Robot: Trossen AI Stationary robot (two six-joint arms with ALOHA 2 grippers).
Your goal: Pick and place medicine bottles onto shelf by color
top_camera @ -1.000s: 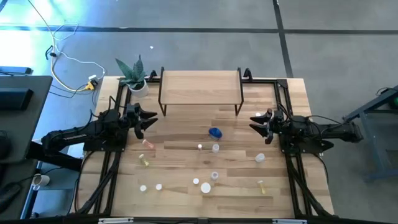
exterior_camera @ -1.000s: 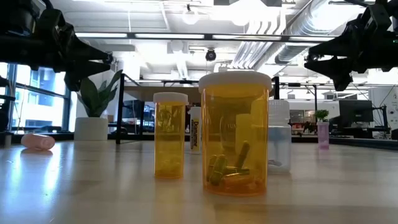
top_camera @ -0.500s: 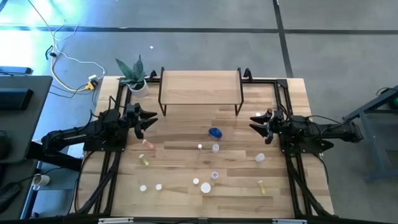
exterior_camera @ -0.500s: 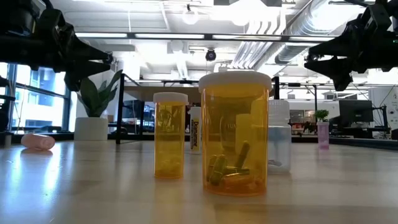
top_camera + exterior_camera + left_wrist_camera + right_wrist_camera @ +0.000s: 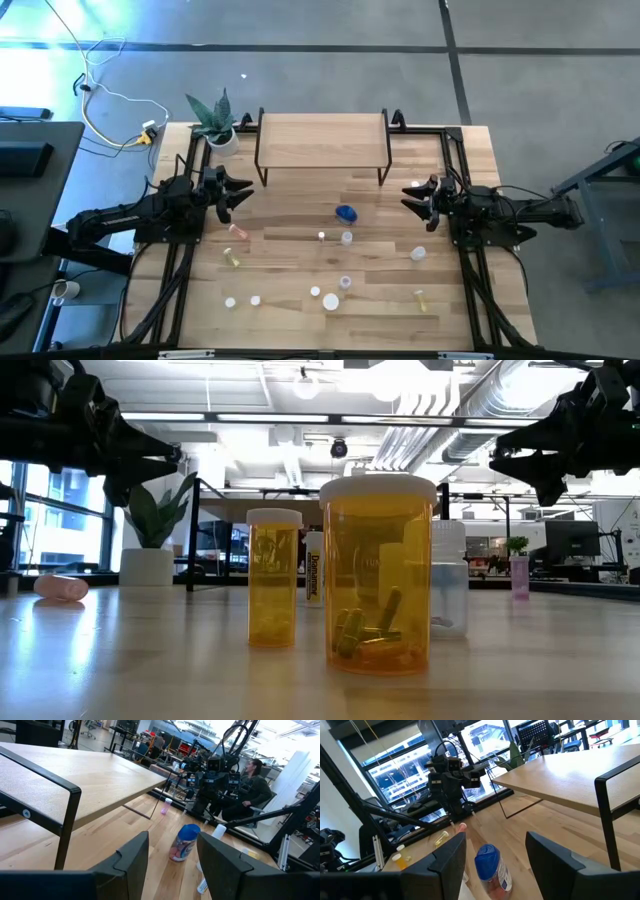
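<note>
Several small bottles lie or stand scattered on the tabletop's near half: white ones [image 5: 254,300], yellow ones [image 5: 232,259], a pink one [image 5: 238,230], and a larger blue-capped one [image 5: 346,213] standing upright near the middle. The light wood shelf [image 5: 322,140] stands on dark legs at the far side, with nothing on it. My left gripper [image 5: 240,190] hovers open at the table's left, above the wood. My right gripper [image 5: 410,195] hovers open at the right. Each wrist view shows the blue bottle [image 5: 184,842] [image 5: 492,870] ahead of the open fingers.
A potted green plant [image 5: 215,122] stands at the far left corner beside the shelf. Dark metal frame rails [image 5: 178,270] run along both table sides. In the low view two orange pill bottles [image 5: 378,572] stand close to the camera. A person sits beyond the table [image 5: 252,780].
</note>
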